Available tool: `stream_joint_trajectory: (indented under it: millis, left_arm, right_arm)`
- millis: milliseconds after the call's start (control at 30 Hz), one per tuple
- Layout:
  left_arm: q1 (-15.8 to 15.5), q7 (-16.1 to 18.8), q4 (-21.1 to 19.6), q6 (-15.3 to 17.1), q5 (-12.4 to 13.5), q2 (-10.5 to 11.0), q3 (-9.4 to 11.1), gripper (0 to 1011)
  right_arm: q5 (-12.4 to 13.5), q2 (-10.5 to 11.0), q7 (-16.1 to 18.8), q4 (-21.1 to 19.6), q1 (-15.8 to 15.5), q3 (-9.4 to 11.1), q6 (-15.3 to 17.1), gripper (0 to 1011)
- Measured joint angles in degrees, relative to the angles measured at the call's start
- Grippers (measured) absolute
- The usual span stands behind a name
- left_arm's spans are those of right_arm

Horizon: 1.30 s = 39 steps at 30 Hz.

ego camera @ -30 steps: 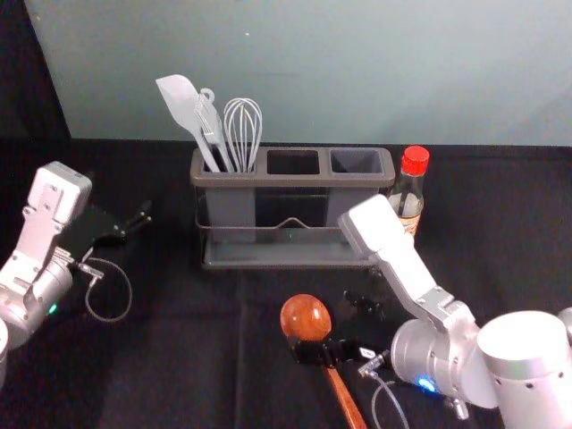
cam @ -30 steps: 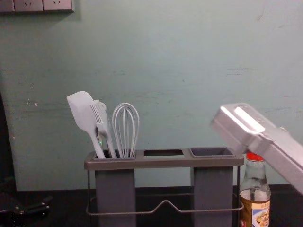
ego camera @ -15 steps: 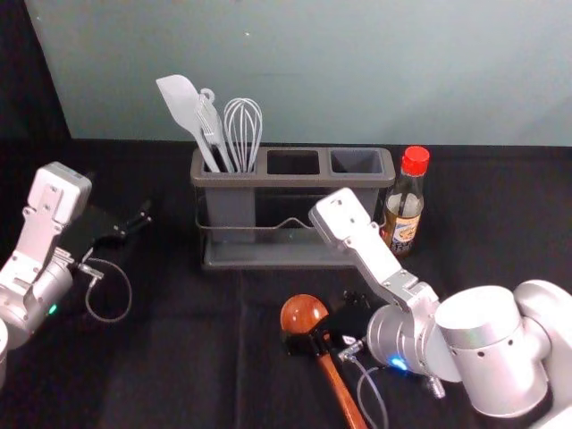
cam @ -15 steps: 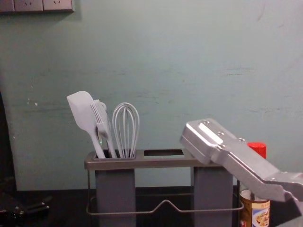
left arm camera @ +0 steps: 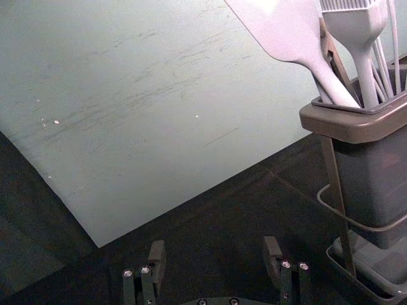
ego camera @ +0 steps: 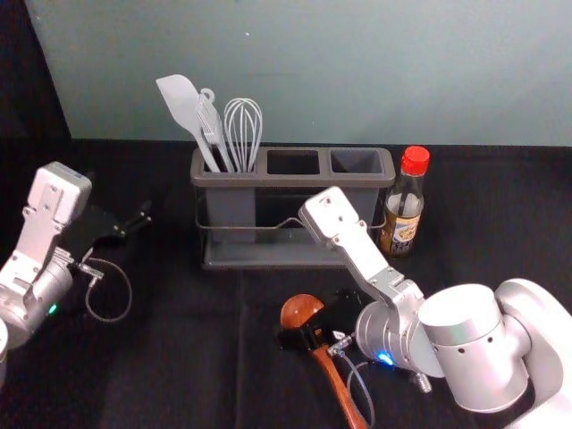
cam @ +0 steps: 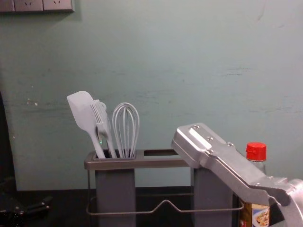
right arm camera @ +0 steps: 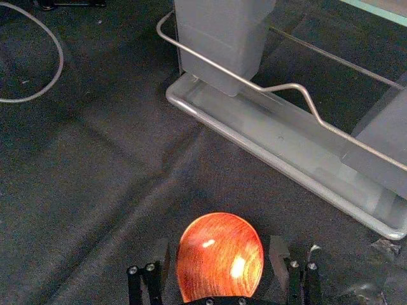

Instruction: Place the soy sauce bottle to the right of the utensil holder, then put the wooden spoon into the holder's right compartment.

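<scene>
Right gripper (ego camera: 315, 315) spread around the reddish-brown, round-bowled wooden spoon (ego camera: 302, 310)

In the head view, the silver-white right arm (ego camera: 474, 344) enters at lower right and reaches leftward, its wrist down low and a pale bracket tilting toward the upper left. The spoon lies on the black cloth (ego camera: 179, 366) at lower centre, handle slanting to the bottom edge. In the right wrist view, the fingers stand apart on either side of the bowl. The clear glass soy sauce bottle with red cap (ego camera: 404, 214) stands upright right of centre, just beside the grey-brown, three-compartment utensil holder (ego camera: 295, 180). At the left edge, the left gripper (ego camera: 118, 192) is parked, its fingers wide apart.
</scene>
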Motion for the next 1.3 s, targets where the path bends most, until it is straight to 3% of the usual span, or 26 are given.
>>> stream_joint_trajectory:
  millis: [1300]
  left_arm:
    - [0.0,0.0,0.0,0.0,0.0,0.0,0.0,1005]
  right_arm:
    - [-4.47,-1.73,3.89,1.2,-1.3,1.35,-0.16,991]
